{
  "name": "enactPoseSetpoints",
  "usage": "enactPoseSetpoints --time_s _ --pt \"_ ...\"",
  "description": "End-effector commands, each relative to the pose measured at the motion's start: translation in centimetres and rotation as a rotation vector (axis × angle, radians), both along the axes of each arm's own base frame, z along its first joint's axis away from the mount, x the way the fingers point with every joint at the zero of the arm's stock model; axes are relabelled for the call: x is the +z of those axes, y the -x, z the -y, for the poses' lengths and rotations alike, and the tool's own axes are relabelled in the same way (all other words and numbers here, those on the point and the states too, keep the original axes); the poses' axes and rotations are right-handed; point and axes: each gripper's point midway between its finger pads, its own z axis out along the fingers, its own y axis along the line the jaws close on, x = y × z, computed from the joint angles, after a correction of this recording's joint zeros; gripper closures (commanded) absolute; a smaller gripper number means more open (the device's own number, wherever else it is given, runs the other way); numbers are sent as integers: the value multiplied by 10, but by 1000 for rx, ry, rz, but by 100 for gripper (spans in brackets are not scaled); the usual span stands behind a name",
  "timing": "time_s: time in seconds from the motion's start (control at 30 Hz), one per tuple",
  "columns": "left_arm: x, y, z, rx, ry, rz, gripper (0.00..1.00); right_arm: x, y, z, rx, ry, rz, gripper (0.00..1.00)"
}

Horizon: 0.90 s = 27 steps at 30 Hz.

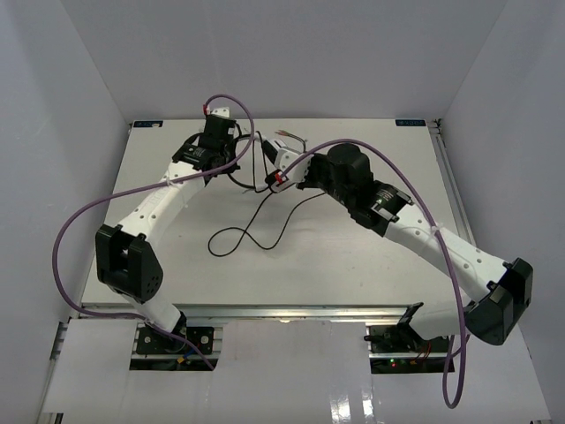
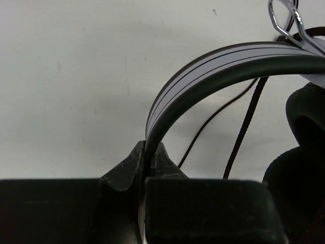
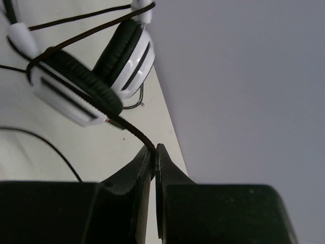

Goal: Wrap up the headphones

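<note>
Left tool (image 2: 148, 152): clenched on the headband (image 2: 213, 66) of the headphones (image 1: 284, 159), which sit near the middle of the far edge of the surface (image 1: 353, 265). Right tool (image 3: 154, 151): clenched on the cord (image 3: 131, 129), just beside the ear cups (image 3: 122, 56). The headband arcs from the left tool toward the right tool. The slack loop (image 1: 243, 231) trails toward the near edge, so winding likely falls to the right arm.

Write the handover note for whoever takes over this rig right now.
The left gripper is shut on the headband.
The right gripper is shut on the cord, close to the ear cups.
The headphones sit between both grippers, toward the far side of the table.
Done: cord strands cross the ear cups.
Left: much cord lies loose on the table; wind it on.
</note>
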Motion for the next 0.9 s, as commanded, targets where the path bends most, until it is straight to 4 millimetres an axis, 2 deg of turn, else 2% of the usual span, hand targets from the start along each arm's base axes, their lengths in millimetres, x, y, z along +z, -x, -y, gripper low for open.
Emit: enactPoseSetpoints --time_s 0.0,0.17,0.27,0.47,0.5,0.53,0.63,0.87 --pt "34 12 4 -108 -42 112 100 48 -29 7 -98 -24 154 92" --pt "37 33 31 -300 -50 113 100 27 -43 -7 -71 -2 135 92" --pt "42 49 41 -392 -47 124 100 17 -51 -12 -42 -46 83 92" --pt "52 80 64 -582 36 153 100 -1 -60 -9 74 -189 -96 92" --pt "49 84 68 -608 44 146 100 1 -61 -9 85 -213 -117 92" --pt "49 88 72 -626 49 148 100 -4 -66 -2 68 -249 -163 92" --pt "54 94 79 -667 75 164 100 -6 -65 -4 145 -313 -245 92" --pt "75 105 103 -765 150 192 100 -15 -44 -20 336 -429 -447 92"
